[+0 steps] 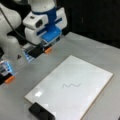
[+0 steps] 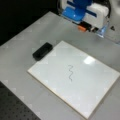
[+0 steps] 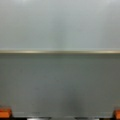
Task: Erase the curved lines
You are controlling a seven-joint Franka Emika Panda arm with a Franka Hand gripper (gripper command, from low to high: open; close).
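Black eraser block (image 1: 40,111) lies untouched at the near edge of the white board (image 1: 82,72), beside its corner.
On the board's middle the curve lines (image 1: 71,85) are intact, so by my judgement erasing has not begun and the eraser must first be picked up. At a front view's top left the gripper (image 1: 40,51) hangs over bare table, far from eraser and board; its orange-tipped fingers (image 3: 5,112) stand wide apart in the wrist view, holding nothing.

Thin dark-grey wavy curve lines (image 1: 71,85) (image 2: 70,72), unerased, near the white board's (image 1: 95,75) (image 2: 95,82) middle, clear of all edges.
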